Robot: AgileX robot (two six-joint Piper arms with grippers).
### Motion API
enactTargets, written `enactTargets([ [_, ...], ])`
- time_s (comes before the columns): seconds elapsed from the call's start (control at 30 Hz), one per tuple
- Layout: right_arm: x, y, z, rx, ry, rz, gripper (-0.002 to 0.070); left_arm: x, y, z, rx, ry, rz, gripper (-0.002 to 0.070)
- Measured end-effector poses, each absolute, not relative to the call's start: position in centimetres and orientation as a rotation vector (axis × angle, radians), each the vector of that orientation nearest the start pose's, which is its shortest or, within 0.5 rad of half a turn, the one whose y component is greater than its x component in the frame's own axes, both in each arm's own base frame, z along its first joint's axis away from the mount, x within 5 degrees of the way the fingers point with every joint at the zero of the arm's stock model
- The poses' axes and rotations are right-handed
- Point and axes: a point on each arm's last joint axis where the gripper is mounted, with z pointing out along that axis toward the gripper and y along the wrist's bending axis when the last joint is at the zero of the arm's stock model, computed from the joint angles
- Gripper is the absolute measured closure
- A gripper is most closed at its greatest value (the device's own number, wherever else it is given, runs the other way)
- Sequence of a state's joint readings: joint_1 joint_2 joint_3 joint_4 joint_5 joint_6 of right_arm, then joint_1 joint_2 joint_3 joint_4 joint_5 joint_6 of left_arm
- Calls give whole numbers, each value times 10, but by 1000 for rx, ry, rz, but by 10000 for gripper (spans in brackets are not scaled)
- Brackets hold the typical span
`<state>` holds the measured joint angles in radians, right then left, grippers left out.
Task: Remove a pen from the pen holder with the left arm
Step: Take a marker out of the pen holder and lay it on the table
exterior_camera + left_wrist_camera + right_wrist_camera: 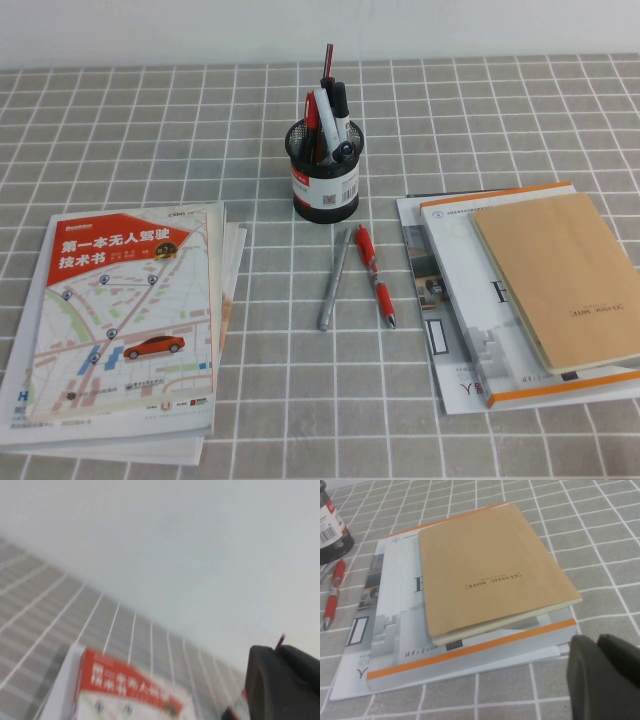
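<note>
**A:** Far left of the table [270,400], what did you log?

**B:** Red-covered booklet [120,320] on a small stack. The left gripper [277,655] was outside the overhead picture. Its own camera looked across that booklet toward the wall. Fingers clenched together, nothing between them.

**A:** And the pens?

**B:** Mid-table, standing in the black mesh pen holder [327,190], to the right of the booklet. A slim tall pen [327,65] stood highest. A black-capped marker [340,105] and a white marker [318,120] leaned beside it.

**A:** How would one handle?

**B:** My guess was light, stiff, smooth plastic, so apt to slip in a loose pinch. I'd have taken the tall pen on the bare barrel above the rim, where it stood free of its neighbours. The holder looked light too, so a slanted pull might have tipped it or lifted it along.

**A:** Where was it relative to the jaws?

**B:** Well apart. The holder lay off to the gripper's right, neither between the fingers nor under them. They would have needed to open first.

**A:** Further right?

**B:** A silver pen [333,280] and a red pen [376,275] lay side by side just in front of the holder. Beyond them, a brown notebook [560,280] sat atop larger books. The right gripper [597,642] hung near that stack's corner, fingers pressed together, holding nothing.
</note>
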<state>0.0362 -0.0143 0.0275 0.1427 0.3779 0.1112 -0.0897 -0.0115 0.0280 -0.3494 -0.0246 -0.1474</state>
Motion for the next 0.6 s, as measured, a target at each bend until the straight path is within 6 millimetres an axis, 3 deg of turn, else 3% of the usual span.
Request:
enactTargets([
  [0.2, 52, 7, 171, 159, 1871, 242, 689, 55, -1, 214, -335, 1371, -478, 678],
  [0.6, 52, 7, 171, 159, 1871, 242, 689, 55, 0, 216, -515, 1307, -687, 678],
])
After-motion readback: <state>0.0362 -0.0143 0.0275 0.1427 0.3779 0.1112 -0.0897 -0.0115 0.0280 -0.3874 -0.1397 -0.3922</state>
